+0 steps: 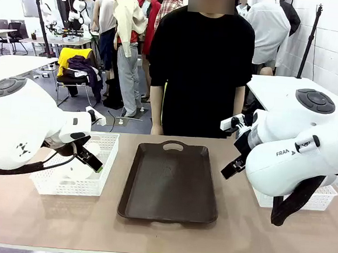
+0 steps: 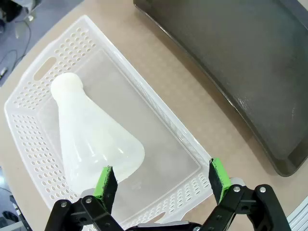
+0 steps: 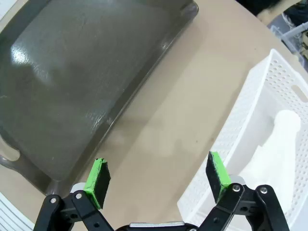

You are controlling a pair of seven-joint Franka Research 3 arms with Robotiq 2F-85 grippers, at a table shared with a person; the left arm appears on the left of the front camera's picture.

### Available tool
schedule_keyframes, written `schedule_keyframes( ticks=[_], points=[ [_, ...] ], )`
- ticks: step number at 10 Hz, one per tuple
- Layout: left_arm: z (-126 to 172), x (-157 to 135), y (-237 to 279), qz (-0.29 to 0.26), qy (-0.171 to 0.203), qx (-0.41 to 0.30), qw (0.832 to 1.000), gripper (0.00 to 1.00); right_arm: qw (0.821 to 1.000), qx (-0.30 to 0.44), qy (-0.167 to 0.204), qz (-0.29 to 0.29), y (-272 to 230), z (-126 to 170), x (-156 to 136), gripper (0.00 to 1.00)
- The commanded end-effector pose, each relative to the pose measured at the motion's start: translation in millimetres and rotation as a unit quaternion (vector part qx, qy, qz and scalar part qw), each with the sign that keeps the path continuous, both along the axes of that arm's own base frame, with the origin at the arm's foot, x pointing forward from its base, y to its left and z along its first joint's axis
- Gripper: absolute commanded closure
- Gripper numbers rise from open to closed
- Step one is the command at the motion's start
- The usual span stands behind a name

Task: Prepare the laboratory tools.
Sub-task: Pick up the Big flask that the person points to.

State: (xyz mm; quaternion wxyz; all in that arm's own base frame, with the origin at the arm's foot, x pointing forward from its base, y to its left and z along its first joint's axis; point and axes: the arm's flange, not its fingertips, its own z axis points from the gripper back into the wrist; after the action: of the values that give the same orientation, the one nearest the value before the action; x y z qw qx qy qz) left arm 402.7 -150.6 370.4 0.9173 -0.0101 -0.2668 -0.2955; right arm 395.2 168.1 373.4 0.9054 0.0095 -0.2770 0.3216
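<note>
Pads (image 2: 104, 183) wide apart, nothing held — left tool (image 2: 163, 179) above a flask (image 2: 94, 137), right tool (image 3: 158, 175) over table (image 3: 185, 108).

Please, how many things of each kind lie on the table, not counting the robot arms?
Translucent whitish plastic conical flasks: 2, one in each basket
White plastic mesh baskets: 2
Dark brown rectangular tray: 1
Total: 5
</note>
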Motion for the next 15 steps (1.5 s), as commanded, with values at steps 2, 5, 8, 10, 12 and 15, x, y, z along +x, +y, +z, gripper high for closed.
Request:
schedule_keyframes(
  ticks=[2, 5, 8, 10, 12, 15],
  points=[
    [0.6, -0.1, -0.1, 0.000, -0.001, 0.000, 1.000, 0.00, 1.000, 0.000, 0.000, 0.000, 0.0, 0.0, 0.0, 0.00],
    [0.6, -0.1, -0.1, 0.000, -0.001, 0.000, 1.000, 0.00, 1.000, 0.000, 0.000, 0.000, 0.0, 0.0, 0.0, 0.00],
    [0.6, -0.1, -0.1, 0.000, -0.001, 0.000, 1.000, 0.00, 1.000, 0.000, 0.000, 0.000, 0.0, 0.0, 0.0, 0.00],
    [0.6, -0.1, -0.1, 0.000, -0.001, 0.000, 1.000, 0.00, 1.000, 0.000, 0.000, 0.000, 0.0, 0.0, 0.0, 0.00],
    [0.6, -0.1, -0.1, 0.000, -0.001, 0.000, 1.000, 0.00, 1.000, 0.000, 0.000, 0.000, 0.0, 0.0, 0.0, 0.00],
    [0.0, -0.4, -1.0, -0.001, 0.000, 0.001, 1.000, 0.00, 1.000, 0.000, 0.000, 0.000, 0.1, 0.0, 0.0, 0.00]
  ],
)
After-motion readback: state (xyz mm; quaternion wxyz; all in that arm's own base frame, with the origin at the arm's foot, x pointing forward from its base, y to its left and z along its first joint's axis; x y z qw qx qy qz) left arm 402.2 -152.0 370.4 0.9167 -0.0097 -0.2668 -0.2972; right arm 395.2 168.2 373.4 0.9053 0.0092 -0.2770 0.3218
